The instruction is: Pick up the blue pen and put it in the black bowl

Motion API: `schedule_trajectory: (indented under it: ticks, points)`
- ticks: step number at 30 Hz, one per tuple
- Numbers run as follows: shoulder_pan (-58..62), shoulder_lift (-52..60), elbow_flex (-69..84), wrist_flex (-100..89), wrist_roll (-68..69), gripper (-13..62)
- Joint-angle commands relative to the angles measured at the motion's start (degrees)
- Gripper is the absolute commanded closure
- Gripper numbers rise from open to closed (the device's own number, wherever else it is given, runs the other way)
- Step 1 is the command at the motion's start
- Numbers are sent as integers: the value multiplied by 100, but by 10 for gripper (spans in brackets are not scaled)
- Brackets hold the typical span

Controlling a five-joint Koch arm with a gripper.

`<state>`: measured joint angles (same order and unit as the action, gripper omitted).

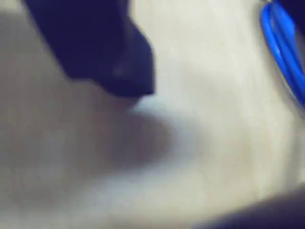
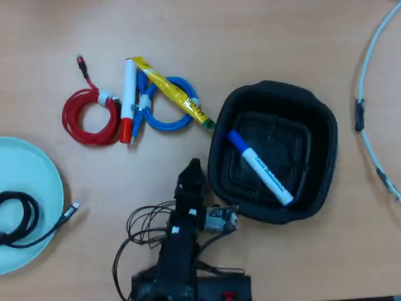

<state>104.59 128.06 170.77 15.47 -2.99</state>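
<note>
- Gripper (image 2: 193, 168) is seen in the overhead view near the desk's front edge, tip pointing away from the base, just beside the near-left wall of the black bowl (image 2: 326, 132). Only one dark tip can be made out, so whether the jaws are parted or closed cannot be told; nothing is seen held.
- In the wrist view a single dark, blurred jaw (image 1: 119, 62) is shown above bare desk (image 1: 214, 143); a blue cable (image 1: 283, 47) is cut by the top-right corner.
- The blue pen (image 2: 260, 167) is found lying inside the bowl, set diagonally across the ridged base, blue cap toward the bowl's far-left, white end toward its near-right.
- The bowl is placed right of the desk's centre.
- Toward the far-left of the desk a cluster is noted: a coiled red cable (image 2: 91, 117), a white marker with red cap (image 2: 128, 100), the coiled blue cable (image 2: 169, 106), and a yellow pen (image 2: 172, 94) laid slantwise over that coil.
- A pale turquoise plate (image 2: 37, 188) is cut by the desk's left edge; a black cable (image 2: 25, 219) rests on it.
- A light-blue cable (image 2: 369, 94) runs along the right edge.
</note>
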Motion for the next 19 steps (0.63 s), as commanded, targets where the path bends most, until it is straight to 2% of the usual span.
schedule_trajectory:
  ticks: [1, 19]
  points:
    - [158, -26, 413, 44, 35, 149]
    - [167, 88, 492, 18, 35, 151]
